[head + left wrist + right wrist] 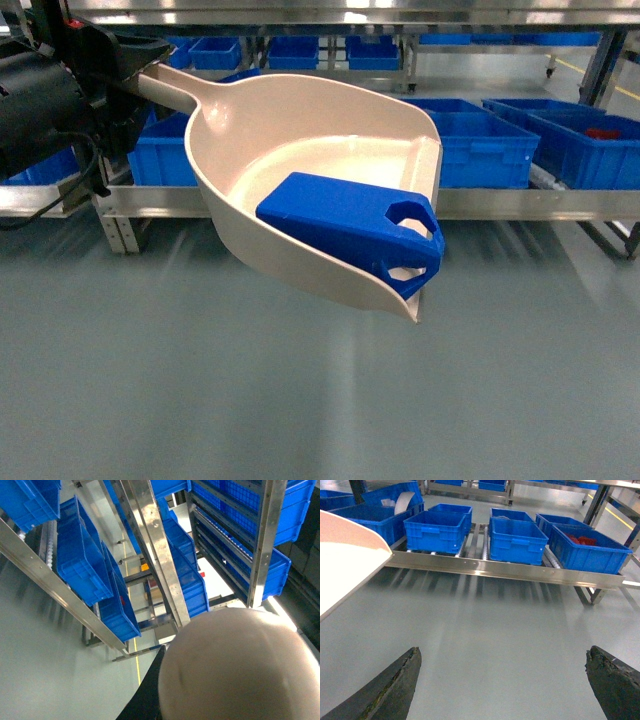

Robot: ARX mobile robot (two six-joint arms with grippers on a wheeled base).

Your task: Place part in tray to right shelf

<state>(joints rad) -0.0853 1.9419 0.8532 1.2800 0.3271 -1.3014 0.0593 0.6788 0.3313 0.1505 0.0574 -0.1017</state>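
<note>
A beige scoop-shaped tray (300, 140) hangs in the air over the grey floor. A blue part (345, 225) with a hexagonal hole lies inside it, against the lower front lip. At the upper left my left gripper (138, 72) is shut on the tray's handle. The left wrist view shows the tray's rounded underside (240, 665) at the lower right, with one black finger (149, 696) beside it. My right gripper (502, 652) stands open over bare floor, nothing between its fingers. The tray's edge (347, 555) shows at the left of the right wrist view.
A low metal shelf rail (520, 203) runs across ahead, carrying several blue bins (480, 145). One bin at the far right (592, 547) holds red items. Taller racks with blue bins (82, 555) appear in the left wrist view. Grey floor (300, 400) lies in front.
</note>
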